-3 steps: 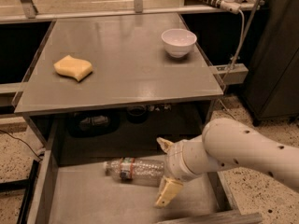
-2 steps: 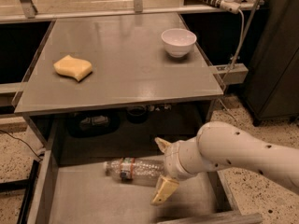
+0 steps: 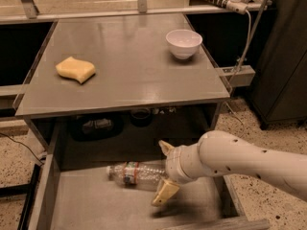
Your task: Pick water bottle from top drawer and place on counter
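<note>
The water bottle (image 3: 135, 174) lies on its side on the floor of the open top drawer (image 3: 91, 207), cap to the left, label banded red and white. My gripper (image 3: 163, 172) reaches in from the right with its two tan fingers spread, one finger (image 3: 165, 147) behind the bottle's base and the other (image 3: 164, 193) in front of it. The fingers stand either side of the bottle's right end, apart from it. The grey counter (image 3: 127, 68) lies above the drawer.
A yellow sponge (image 3: 75, 69) lies on the counter's left side and a white bowl (image 3: 183, 43) at its back right. Dark objects (image 3: 96, 126) sit in the shadow under the counter. A dark cabinet (image 3: 283, 56) stands to the right.
My arm has shifted slightly left, bringing the open fingers closer around the bottle's right end. The bottle has not moved.
</note>
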`<move>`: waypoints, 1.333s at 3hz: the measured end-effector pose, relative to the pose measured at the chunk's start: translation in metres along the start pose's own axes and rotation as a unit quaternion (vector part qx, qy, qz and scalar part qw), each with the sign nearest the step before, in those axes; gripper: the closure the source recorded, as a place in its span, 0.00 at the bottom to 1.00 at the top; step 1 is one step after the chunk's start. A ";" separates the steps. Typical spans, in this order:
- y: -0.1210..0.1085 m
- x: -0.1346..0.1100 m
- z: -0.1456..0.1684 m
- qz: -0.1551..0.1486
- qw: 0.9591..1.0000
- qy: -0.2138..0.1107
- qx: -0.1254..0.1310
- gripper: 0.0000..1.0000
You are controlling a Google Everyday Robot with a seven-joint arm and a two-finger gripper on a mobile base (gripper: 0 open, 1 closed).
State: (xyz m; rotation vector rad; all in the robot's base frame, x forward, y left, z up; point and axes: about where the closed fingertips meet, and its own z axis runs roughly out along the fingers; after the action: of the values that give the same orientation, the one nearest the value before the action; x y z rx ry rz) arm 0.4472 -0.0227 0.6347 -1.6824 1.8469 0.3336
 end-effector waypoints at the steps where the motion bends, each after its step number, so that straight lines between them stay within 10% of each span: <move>1: -0.002 0.004 0.011 0.019 1.000 -0.014 0.005 0.00; 2: -0.001 0.006 0.022 0.035 0.999 -0.027 0.000 0.00; 4: 0.000 0.006 0.022 0.036 0.999 -0.027 -0.001 0.42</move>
State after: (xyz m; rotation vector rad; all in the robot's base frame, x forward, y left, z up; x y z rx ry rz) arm 0.4533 -0.0150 0.6140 -1.5957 1.8703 0.4063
